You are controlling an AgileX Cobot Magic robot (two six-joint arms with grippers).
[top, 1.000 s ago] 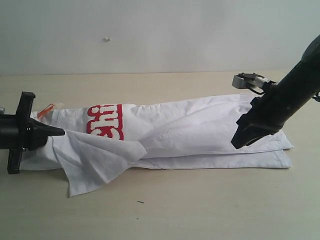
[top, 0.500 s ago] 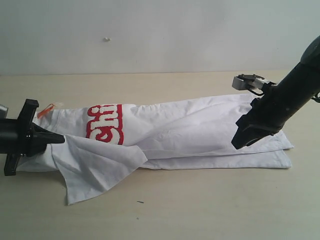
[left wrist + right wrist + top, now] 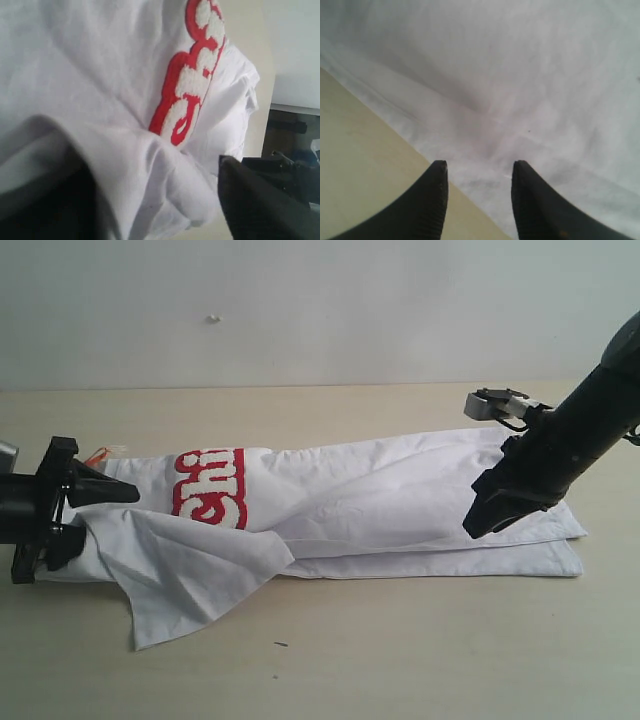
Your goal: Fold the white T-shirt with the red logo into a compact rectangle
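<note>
The white T-shirt [image 3: 400, 490] lay on the table [image 3: 400, 660] in a long lengthwise band, red logo [image 3: 210, 488] showing, one sleeve [image 3: 190, 580] splayed and crosswise folds apparently left, with the left gripper [image 3: 80, 515] parted at the collar end and the right gripper [image 3: 478, 522] parted, empty, above the hem.

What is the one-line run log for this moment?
white T-shirt: long folded strip on table | left pincer: open, cloth between jaws | right pincer: open over opposite end, empty | red logo: partly visible
</note>
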